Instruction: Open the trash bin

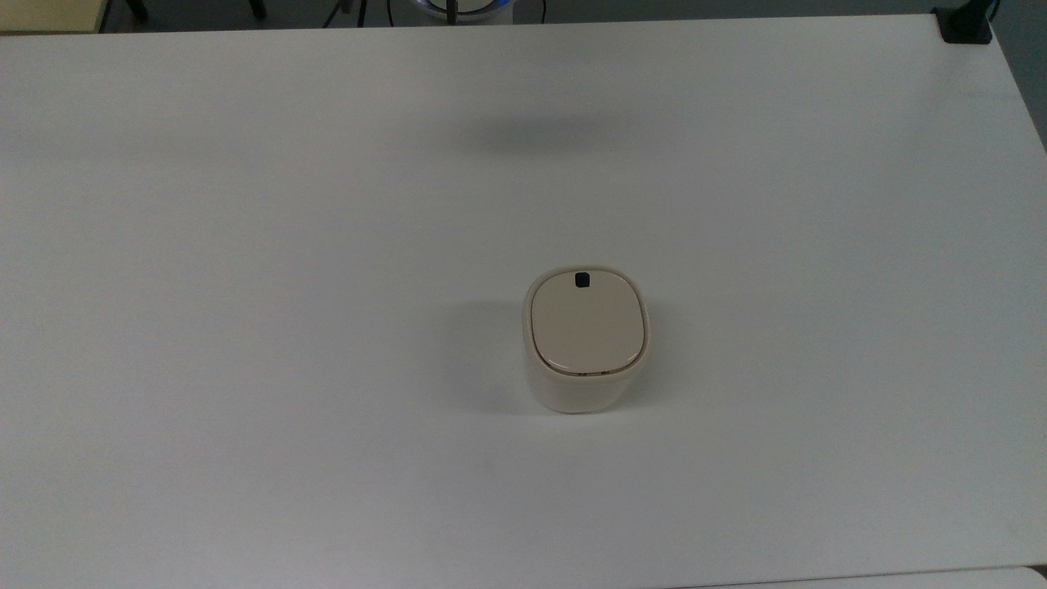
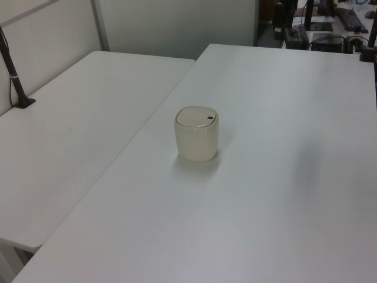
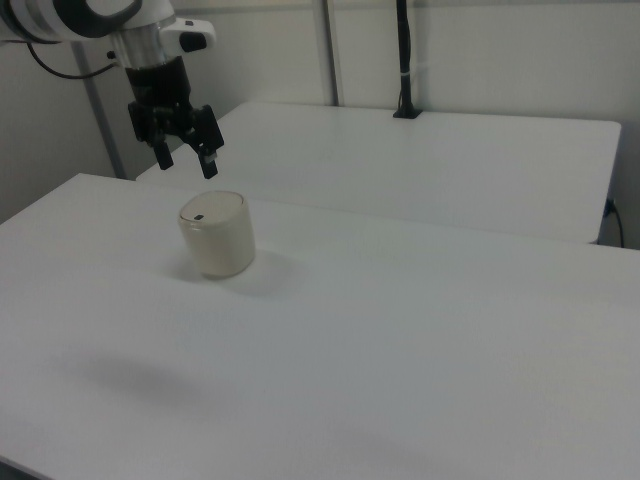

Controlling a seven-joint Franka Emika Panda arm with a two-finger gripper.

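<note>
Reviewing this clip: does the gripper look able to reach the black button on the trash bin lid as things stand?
Probably yes. In the right view the open gripper hangs above the trash bin, with nothing between them. The lid is shut, and its button faces up, uncovered.

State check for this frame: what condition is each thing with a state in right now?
Trash bin: upright on the table, nothing touching it.
Lid: shut, flat on the bin.
Button: not being pressed.
Gripper: open, holding nothing, in the air apart from the bin.
</note>
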